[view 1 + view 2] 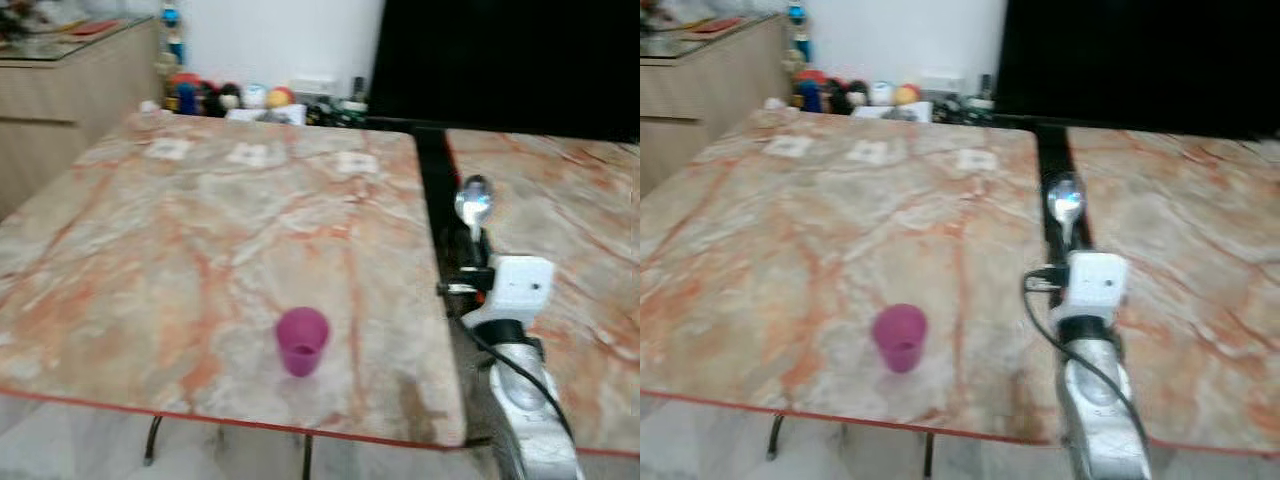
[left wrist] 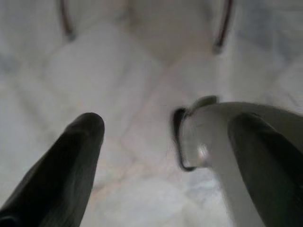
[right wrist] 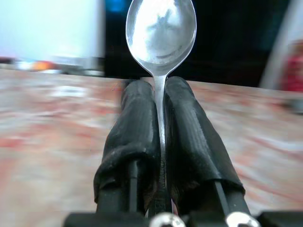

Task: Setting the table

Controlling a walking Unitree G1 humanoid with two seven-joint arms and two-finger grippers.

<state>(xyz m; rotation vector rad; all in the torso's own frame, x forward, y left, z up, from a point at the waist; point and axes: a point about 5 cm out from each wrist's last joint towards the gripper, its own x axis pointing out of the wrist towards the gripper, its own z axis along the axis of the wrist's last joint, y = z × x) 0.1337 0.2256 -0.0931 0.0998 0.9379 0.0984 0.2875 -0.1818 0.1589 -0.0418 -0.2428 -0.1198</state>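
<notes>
The right arm (image 1: 525, 400) rises from the near edge, over the dark gap between two marble tables. To its left a purple cup (image 1: 301, 340) stands upright on the left table (image 1: 200, 210), near its front edge and well apart from the arm. The right gripper (image 3: 161, 94) pinches a silver spoon (image 3: 161, 33) by its handle, bowl pointing away. The left gripper (image 2: 161, 127) hangs over pale floor, fingers spread.
</notes>
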